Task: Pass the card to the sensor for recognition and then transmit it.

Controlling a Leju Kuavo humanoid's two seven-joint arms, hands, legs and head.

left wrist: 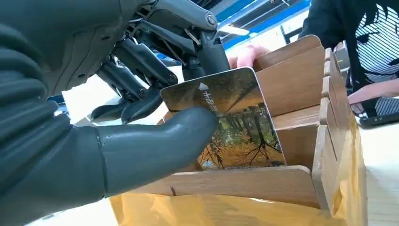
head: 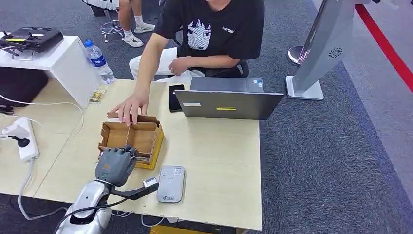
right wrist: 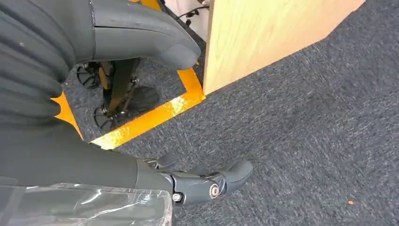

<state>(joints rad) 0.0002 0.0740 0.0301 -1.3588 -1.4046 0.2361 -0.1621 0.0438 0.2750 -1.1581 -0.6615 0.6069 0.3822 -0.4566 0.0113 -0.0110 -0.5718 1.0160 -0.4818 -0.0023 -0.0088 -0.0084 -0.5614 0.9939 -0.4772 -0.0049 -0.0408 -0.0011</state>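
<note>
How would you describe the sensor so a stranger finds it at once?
Start at the wooden table, near its front edge. Beside the cardboard box, towards the robot's right, lies the sensor. It is the one flat grey slab with rounded corners, smaller than the laptop.

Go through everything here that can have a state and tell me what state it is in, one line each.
Card: pinched by the left hand, standing in the cardboard box.
Cardboard box: open-topped, steadied at the far edge by a person's hand.
Right hand: hanging over the carpet, holding nothing, fingers loosely curled.
Laptop: open.
Water bottle: upright, capped.
Phone: screen dark.
</note>
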